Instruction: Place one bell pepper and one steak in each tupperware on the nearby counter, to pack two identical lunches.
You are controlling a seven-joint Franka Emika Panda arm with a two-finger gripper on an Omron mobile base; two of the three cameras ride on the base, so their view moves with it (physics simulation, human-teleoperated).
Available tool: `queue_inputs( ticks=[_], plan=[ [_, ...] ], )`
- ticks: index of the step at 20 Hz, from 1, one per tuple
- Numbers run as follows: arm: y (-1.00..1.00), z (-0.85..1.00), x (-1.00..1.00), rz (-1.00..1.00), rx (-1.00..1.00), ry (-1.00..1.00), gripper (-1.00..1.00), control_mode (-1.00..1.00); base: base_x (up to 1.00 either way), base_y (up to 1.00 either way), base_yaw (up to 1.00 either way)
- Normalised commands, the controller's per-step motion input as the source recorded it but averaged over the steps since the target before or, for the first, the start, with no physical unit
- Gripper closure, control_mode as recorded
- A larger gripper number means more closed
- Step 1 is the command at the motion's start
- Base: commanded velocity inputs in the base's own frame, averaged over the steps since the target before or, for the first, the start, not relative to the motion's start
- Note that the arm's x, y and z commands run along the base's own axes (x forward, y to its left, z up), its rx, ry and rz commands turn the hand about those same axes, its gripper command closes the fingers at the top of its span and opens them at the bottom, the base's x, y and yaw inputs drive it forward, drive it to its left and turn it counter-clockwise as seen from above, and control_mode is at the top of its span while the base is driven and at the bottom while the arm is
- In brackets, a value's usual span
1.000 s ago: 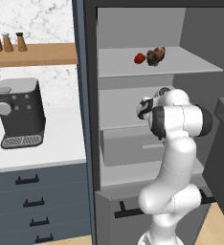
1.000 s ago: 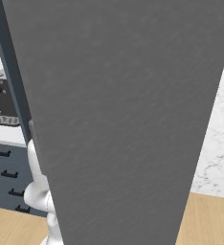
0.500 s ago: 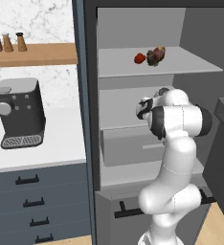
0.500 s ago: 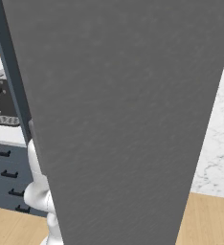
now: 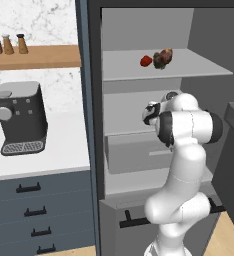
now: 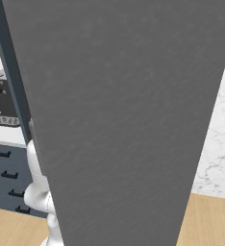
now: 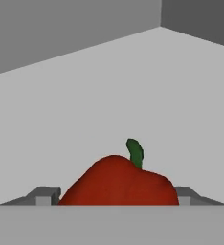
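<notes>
A glossy red bell pepper point(image 7: 117, 183) with a short green stem point(image 7: 135, 152) sits squarely between the two finger tips point(image 7: 46, 195) of the pincer point(image 7: 117, 197), one tip showing at each side of it and both right up against its flanks. Beyond the pincer a pale grey shelf floor point(image 7: 114, 95) runs back to darker grey walls point(image 7: 61, 28) that meet in a corner above and to the right.

White arm point(image 5: 181, 165) upright, elbow bent, fingers point(image 7: 46, 196) spread apart.
</notes>
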Motion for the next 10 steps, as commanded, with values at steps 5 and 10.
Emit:
queue_inputs(
  ticks=[5, 10],
  plan=[
    [0.01, 0.03, -0.59, -0.01, 0.00, -0.11, 1.00, -1.00, 0.00, 0.00, 0.00],
    [0.03, 0.10, -0.14, 0.06, -0.01, -0.01, 1.00, -1.00, 0.00, 0.00, 0.00]
  ],
)
